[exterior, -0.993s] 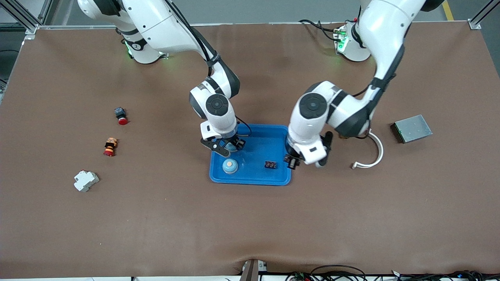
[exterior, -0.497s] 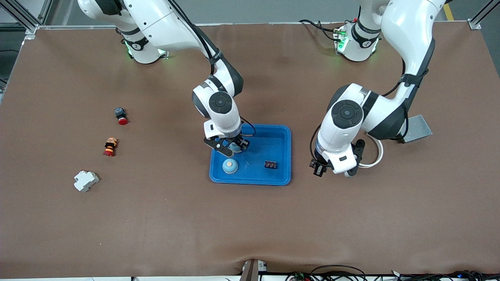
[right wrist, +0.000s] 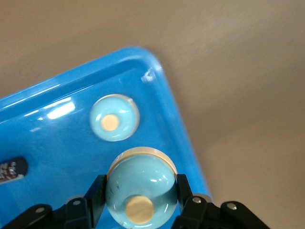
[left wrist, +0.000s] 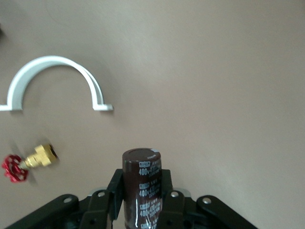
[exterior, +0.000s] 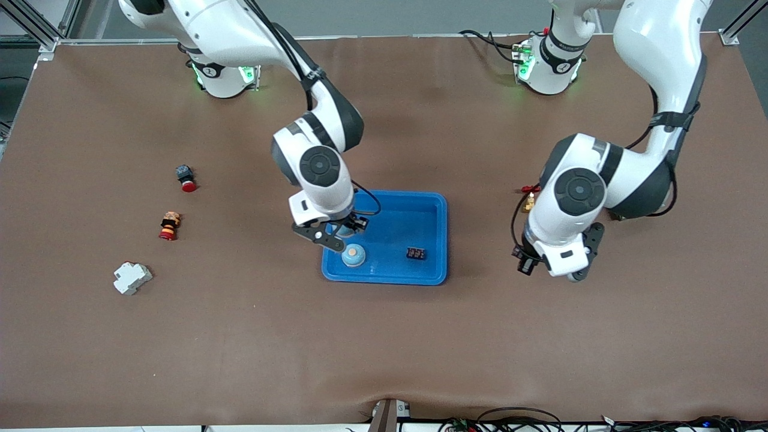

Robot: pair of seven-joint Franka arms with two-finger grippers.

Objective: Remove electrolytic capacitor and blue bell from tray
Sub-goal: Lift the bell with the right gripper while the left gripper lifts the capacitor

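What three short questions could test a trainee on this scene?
1. True or false: the left jaws, over the bare table, are shut on the capacitor.
2. What lies in the tray beside the small black part? A. a bell B. a valve C. a clamp
3. Fill in: the right jaws, over the tray, are shut on a ____.
Key: 1 true; 2 A; 3 second bell.

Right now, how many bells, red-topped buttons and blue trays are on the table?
Bells: 2, one lying in the tray, one held by the right gripper over the tray
Red-topped buttons: 2, toward the right arm's end of the table
Blue trays: 1
Total: 5
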